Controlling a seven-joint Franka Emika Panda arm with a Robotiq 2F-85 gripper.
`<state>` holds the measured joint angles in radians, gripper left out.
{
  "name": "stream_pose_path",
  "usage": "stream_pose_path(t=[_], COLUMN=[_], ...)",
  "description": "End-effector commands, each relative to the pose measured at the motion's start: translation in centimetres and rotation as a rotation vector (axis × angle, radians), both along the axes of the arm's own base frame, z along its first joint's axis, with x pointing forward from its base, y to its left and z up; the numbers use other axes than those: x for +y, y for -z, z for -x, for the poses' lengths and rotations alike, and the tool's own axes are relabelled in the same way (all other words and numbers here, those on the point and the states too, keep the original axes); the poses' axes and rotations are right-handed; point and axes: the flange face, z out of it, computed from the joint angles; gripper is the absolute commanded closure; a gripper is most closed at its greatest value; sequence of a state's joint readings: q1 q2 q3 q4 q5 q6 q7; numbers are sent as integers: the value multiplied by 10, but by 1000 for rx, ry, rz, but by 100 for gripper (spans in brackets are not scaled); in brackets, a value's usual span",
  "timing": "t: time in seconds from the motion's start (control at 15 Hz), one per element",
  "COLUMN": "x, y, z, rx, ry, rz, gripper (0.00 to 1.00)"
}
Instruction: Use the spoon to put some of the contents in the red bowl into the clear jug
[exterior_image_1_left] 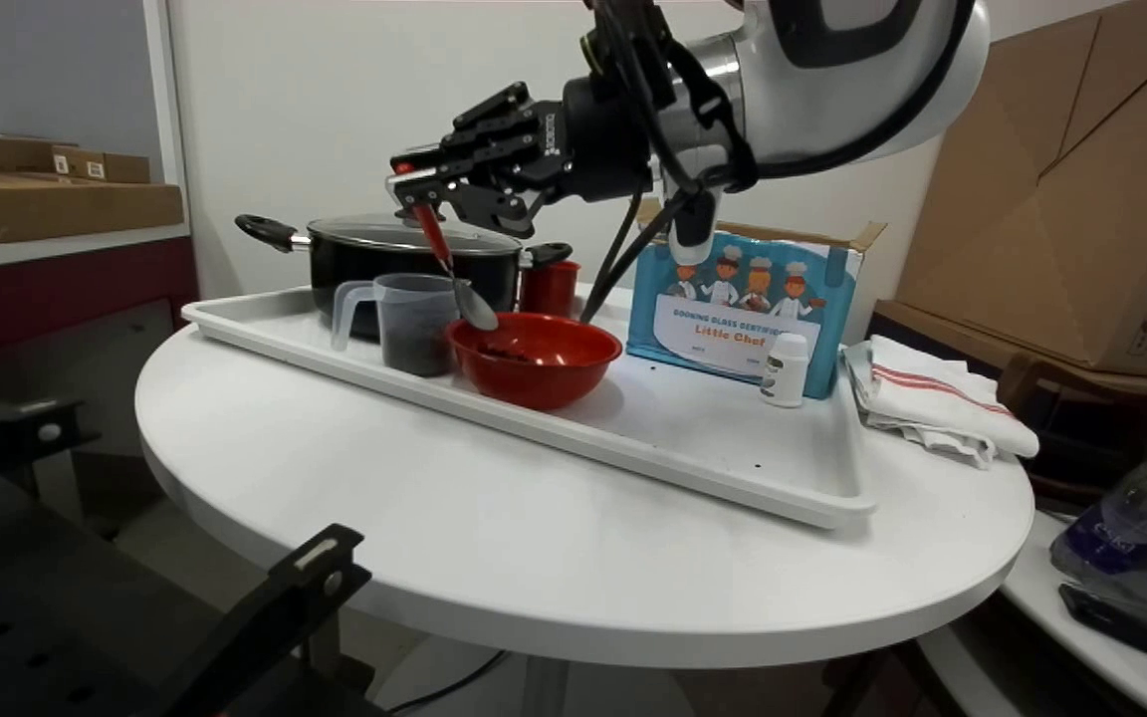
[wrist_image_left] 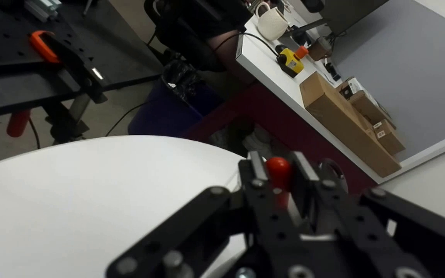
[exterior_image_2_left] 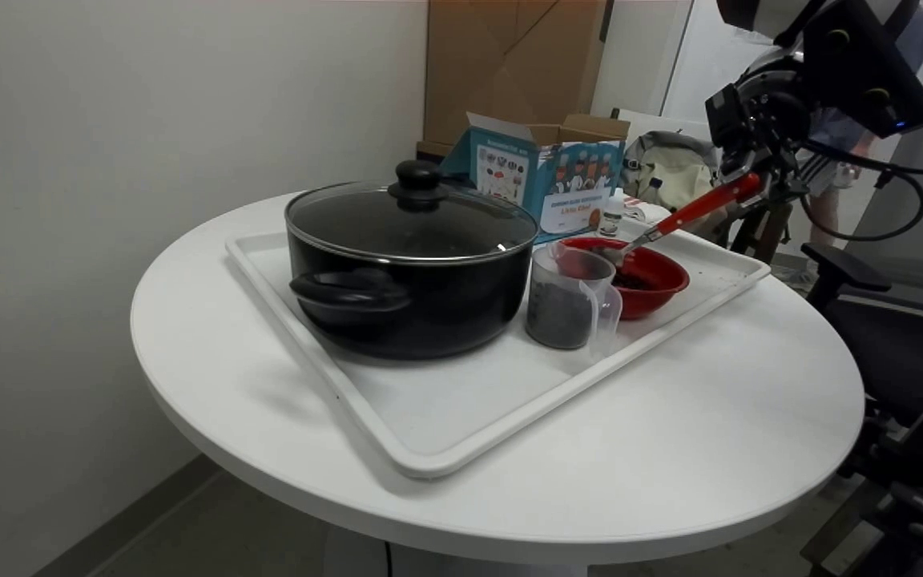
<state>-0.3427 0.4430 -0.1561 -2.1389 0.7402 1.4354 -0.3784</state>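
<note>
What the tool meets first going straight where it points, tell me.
From the tool, the way looks free over the table to, perhaps, the dark red panel; depth is unclear. Its held spoon might catch the clear jug sooner.

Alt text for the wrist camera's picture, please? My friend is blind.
A robot's end effector pinches a red spoon handle up close. A white tabletop fills the lower left; beyond, a desk, tilted in view, holds cardboard boxes and a white mug.

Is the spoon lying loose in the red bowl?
No: in an exterior view, the tool grips the spoon by its red handle, holding it at a slant.
</note>
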Motion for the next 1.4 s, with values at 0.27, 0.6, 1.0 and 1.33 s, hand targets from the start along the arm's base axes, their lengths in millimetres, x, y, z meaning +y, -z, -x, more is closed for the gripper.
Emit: stream_pose_path(t=[0.27, 0.6, 1.0, 1.33], x=[1, -4, -7, -4], y=[8, 14, 22, 34], z=[-3, -4, -9, -10], rx=[14, 19, 11, 24], ry=[6, 27, 63, 68], rz=[-89, -104, -132, -158], gripper=[91, 91, 91, 91])
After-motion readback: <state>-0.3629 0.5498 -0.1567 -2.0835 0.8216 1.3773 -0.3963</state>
